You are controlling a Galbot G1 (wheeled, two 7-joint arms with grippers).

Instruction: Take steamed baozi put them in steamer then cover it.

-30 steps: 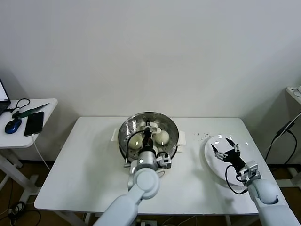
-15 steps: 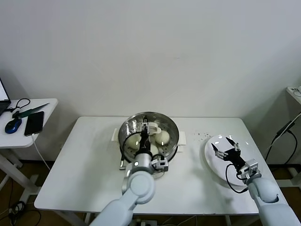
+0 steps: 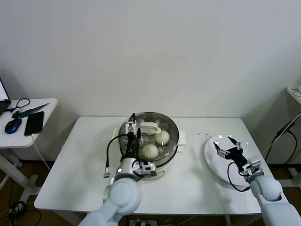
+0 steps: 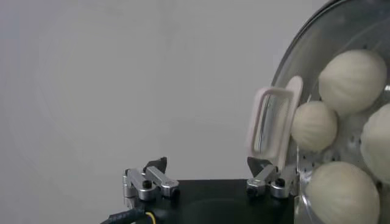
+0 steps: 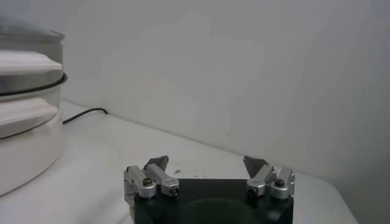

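- 2 grippers: the left gripper (image 3: 131, 126) hangs spread and empty over the pot's left rim; the right gripper (image 3: 227, 145), also spread, hovers over 1 white plate (image 3: 212, 162) at the bench's right edge.
- 1 pot (image 3: 170, 126) mid-bench, toward the far edge, its glass lid (image 4: 292, 122) on, white handle (image 3: 148, 127) up.
- 4 buns (image 4: 352, 73) show inside through the glass.

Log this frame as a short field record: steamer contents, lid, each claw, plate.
steamer: on the white table, with baozi inside; four show in the left wrist view
cover: on the pot, white handle up
left claw: open, over the pot's left rim, holding nothing
right claw: open, over the white plate
plate: no baozi visible
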